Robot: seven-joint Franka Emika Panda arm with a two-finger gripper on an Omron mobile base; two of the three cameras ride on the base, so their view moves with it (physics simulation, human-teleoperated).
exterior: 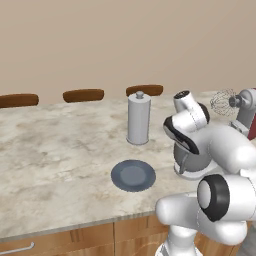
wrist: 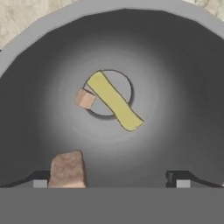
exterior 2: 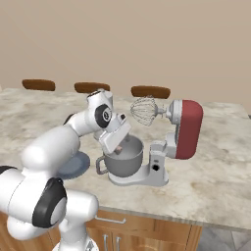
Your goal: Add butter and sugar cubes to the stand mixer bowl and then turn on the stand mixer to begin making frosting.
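- Gripper: poised over the mouth of the mixer bowl, looking straight down into it. Fingers spread wide, grasping nothing. One sugar cube sits close by the left fingertip; it looks just let go, though whether it touches the finger I cannot tell.
- Bowl contents: butter lies slantwise across the round bottom; a second sugar cube rests just beside it, at its left.
- Stand mixer: red head tilted back, whisk lifted clear, presumably so the bowl stays open for loading. The bowl sits on the mixer's flat base.
- Plate: on the counter near the bowl, bare.
- Canister: upright behind the plate, apart from it.
- Judgement: loading seems nearly done; switching the mixer on remains.
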